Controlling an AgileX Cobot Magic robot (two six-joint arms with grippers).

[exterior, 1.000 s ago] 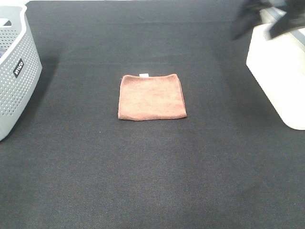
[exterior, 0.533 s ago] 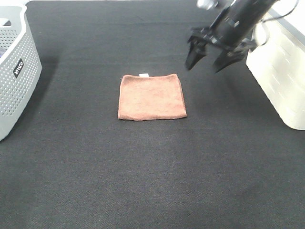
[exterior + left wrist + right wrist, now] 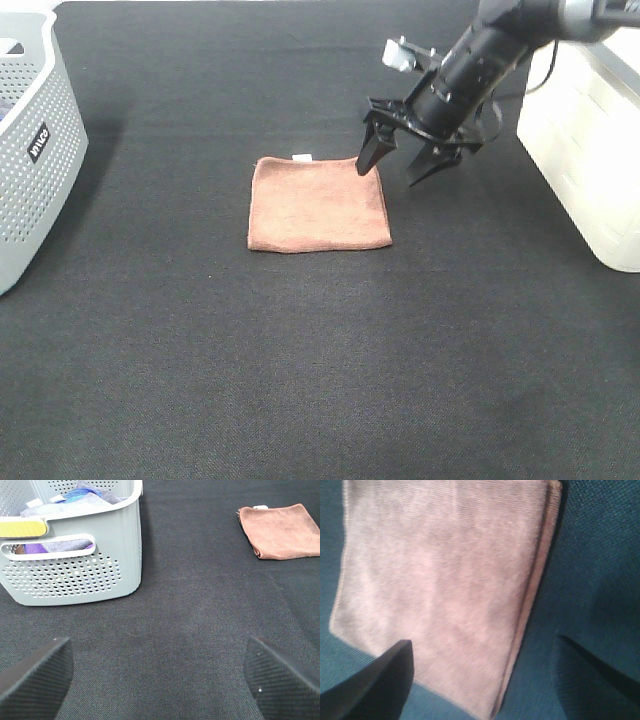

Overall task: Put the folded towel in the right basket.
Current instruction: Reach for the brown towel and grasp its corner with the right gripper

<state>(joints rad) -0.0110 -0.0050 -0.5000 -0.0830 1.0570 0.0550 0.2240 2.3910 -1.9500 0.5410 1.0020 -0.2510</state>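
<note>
I have the folded rust-brown terry towel (image 3: 318, 203) lying flat near the middle of the black cloth-covered desk (image 3: 300, 380), a little toward the far edge, with a small white tag showing on its far side. It is not in either basket. The right arm's fingers (image 3: 368, 155) are spread wide and hold nothing. They hang tilted over the towel's far right corner, with one tip at that corner and the other past the towel's right side above bare desk. I cannot tell whether the tips touch the cloth. In the right wrist view the towel (image 3: 445, 590) fills most of the frame, its stacked layers visible along one side, and the two dark fingers (image 3: 375, 682) stand far apart, one over it and the other beside it. The white plastic basket (image 3: 590, 150) sits at the right edge of the desk toward the far right corner, well apart from the towel. The grey perforated plastic basket (image 3: 30, 150) sits at the left edge and holds blue and purple cloths. The left arm's fingers (image 3: 35, 680) are also wide open and empty, hovering over bare desk near the grey basket (image 3: 75, 575), with the towel (image 3: 280, 531) well off to one side.
</note>
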